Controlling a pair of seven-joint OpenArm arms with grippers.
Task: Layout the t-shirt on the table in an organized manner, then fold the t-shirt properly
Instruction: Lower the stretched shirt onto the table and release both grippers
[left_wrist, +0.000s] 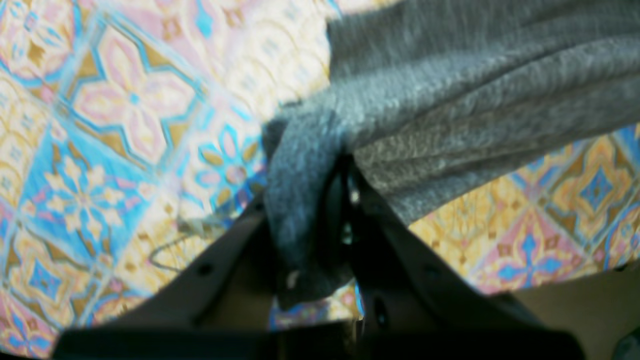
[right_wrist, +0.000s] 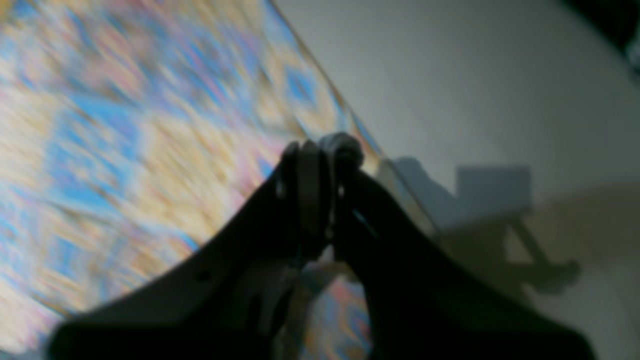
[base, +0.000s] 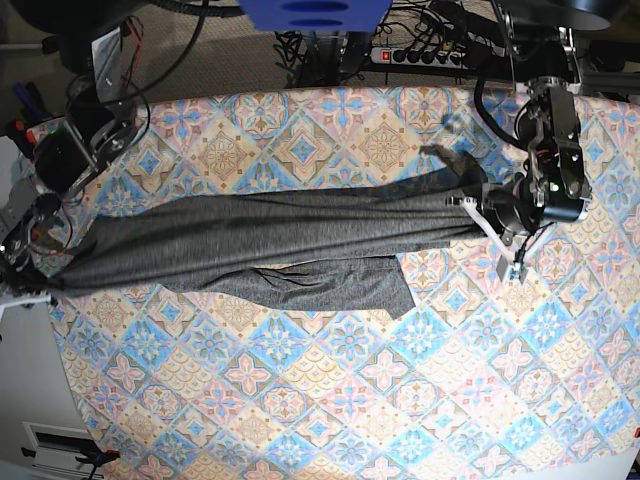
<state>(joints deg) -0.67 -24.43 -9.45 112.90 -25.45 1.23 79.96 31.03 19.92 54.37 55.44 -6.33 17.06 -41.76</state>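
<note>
Across the worktop (base: 330, 400) the t-shirt (base: 260, 235) hangs as a long, twisted band, stretched from one side of the base view to the other. Its middle sags and a loose flap rests on the patterned cloth below the band.

Left claw (left_wrist: 345, 165): pressed together on a bunched corner of the t-shirt; the wrist view shows grey cloth wrapped over and between the black fingers, with the rest of the fabric fanning away above the cloth. In the base view this arm stands at the right-hand end of the band.

Right claw (right_wrist: 320, 150): pressed together. Its wrist view is heavily blurred; a small dark lump sits at the fingertips, but whether that is fabric cannot be told there. The base view shows the band's other end tapering to a point at the worktop's edge, where this arm works, which suggests a pinch on it.

Assessment: the layout stage is under way and not complete. The garment is drawn lengthwise but roped, not flat; sleeves and hem are not distinguishable. Spreading, smoothing and every fold remain outstanding.
</note>
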